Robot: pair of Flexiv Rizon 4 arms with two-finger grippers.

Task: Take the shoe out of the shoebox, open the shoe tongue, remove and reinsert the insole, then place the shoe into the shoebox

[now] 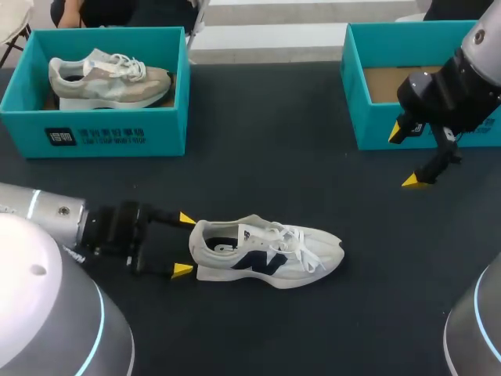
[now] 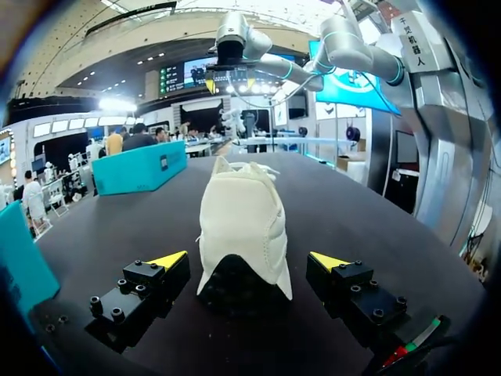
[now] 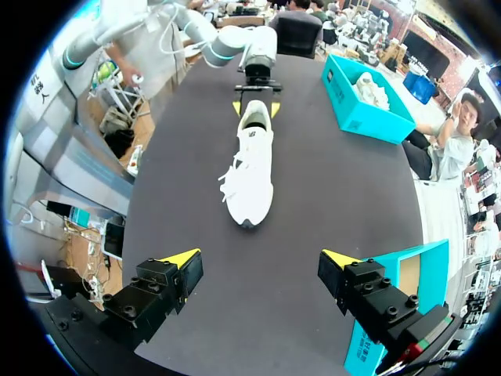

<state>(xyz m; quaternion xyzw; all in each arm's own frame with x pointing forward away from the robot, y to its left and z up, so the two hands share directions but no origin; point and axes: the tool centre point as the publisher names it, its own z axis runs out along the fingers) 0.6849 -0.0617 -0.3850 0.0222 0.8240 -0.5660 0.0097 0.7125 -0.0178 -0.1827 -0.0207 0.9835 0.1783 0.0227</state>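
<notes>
Head view — shoe (image 1: 266,254) central, left tool (image 1: 184,244) flanking heel

The shoe (image 1: 266,254) lies on the table (image 1: 274,157) at the front middle, toe to the right. Its heel sits between the spread fingers of the left gripper (image 1: 184,244), untouched. The left box (image 1: 94,129) behind holds a second shoe (image 1: 109,78). The right gripper (image 1: 405,157) hangs before the right box (image 1: 352,86).

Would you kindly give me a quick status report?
Left gripper open, fingers either side of shoe heel. Right gripper open beside right box. Shoe upright on table, nothing blocking.
</notes>
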